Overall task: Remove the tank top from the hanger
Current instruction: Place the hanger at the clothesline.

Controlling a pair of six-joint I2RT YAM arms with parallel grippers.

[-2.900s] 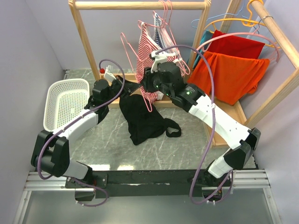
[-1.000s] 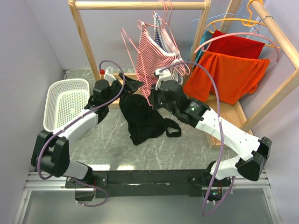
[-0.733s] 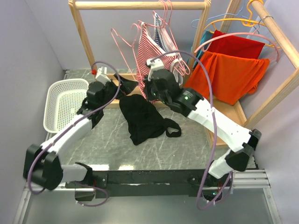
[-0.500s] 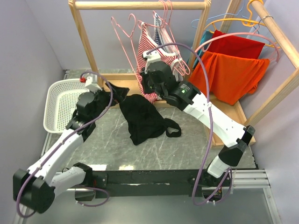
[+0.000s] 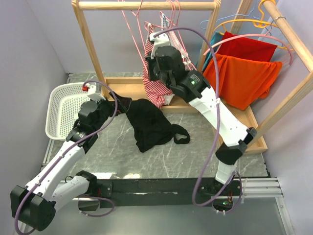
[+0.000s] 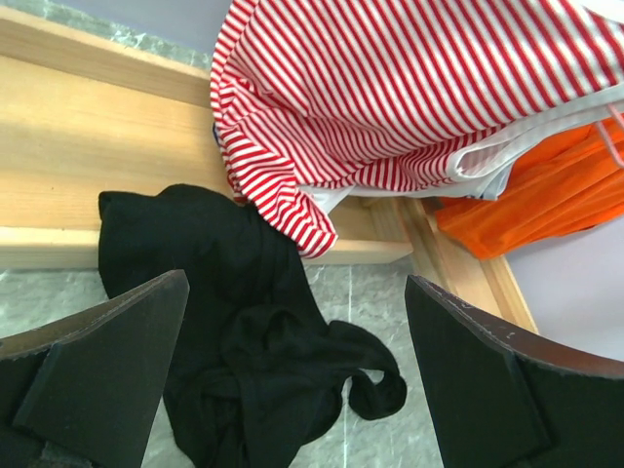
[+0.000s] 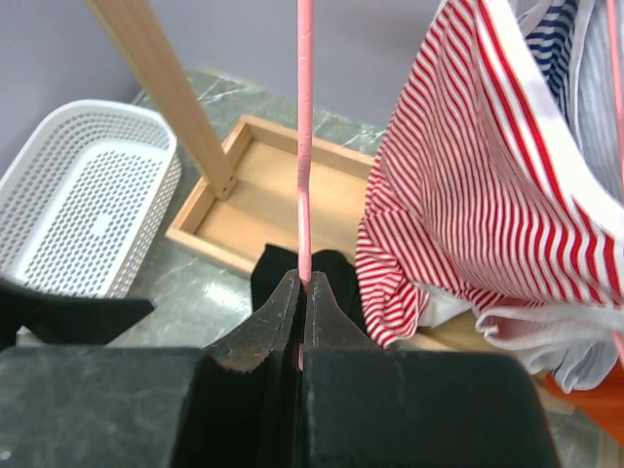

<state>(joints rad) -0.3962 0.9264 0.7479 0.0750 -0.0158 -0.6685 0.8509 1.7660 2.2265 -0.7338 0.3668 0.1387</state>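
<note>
- Pinching a pink hanger (image 7: 304,146) in my right claw (image 7: 300,292), jaws squeezed tight on the wire, up high by the rack's rod (image 5: 107,5).
- The wire runs straight up out of the jaws.
- Black tank top (image 5: 149,122) is in a heap on the worktop (image 5: 161,156), with its upper edge lapping onto the rack's wooden base (image 5: 122,88).
- My left claw (image 6: 297,380) hangs over it, jaws wide apart, holding nothing.
- Striped top (image 7: 468,195) hangs just beside the hanger, and a white basket (image 5: 61,110) sits off to the left.
</note>
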